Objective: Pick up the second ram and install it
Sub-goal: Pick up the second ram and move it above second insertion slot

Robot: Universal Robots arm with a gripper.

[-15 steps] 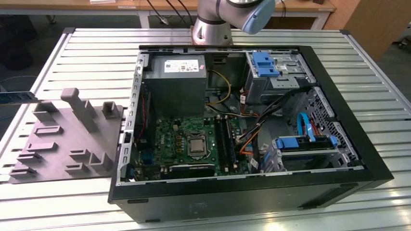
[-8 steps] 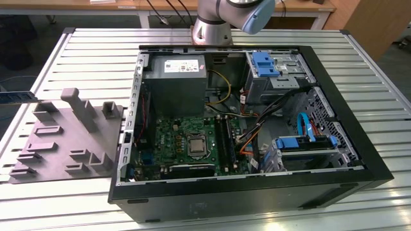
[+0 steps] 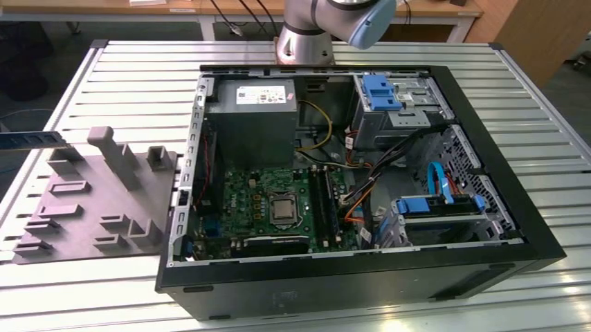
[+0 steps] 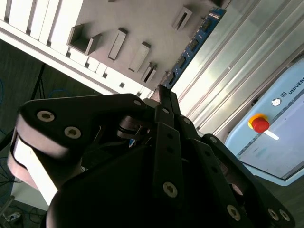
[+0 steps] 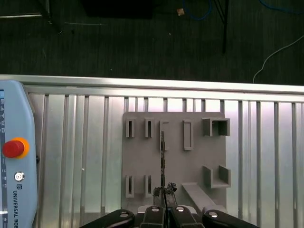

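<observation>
The second ram (image 4: pixel 194 42) is a thin blue circuit-board stick, and my gripper (image 4: pixel 161 92) is shut on one end of it. In the first wrist view the ram (image 5: pixel 163 159) shows edge-on, reaching out from the gripper (image 5: pixel 164 191) over the grey holder plate (image 5: pixel 194 166). In the exterior view the ram (image 3: pixel 32 138) hangs level in the air at the far left, above the table edge and just beyond the holder plate (image 3: pixel 93 200). The black memory slots (image 3: pixel 322 197) lie on the green motherboard inside the open computer case (image 3: pixel 369 277).
A light-blue teach pendant (image 5: pixel 14 156) with a red stop button (image 4: pixel 260 123) lies on the slatted metal table (image 3: pixel 138 76) beside the holder plate. Upright blocks (image 3: pixel 115 155) rise from the plate. Inside the case are a power supply (image 3: pixel 254 117), cables and blue drive brackets (image 3: pixel 439 204).
</observation>
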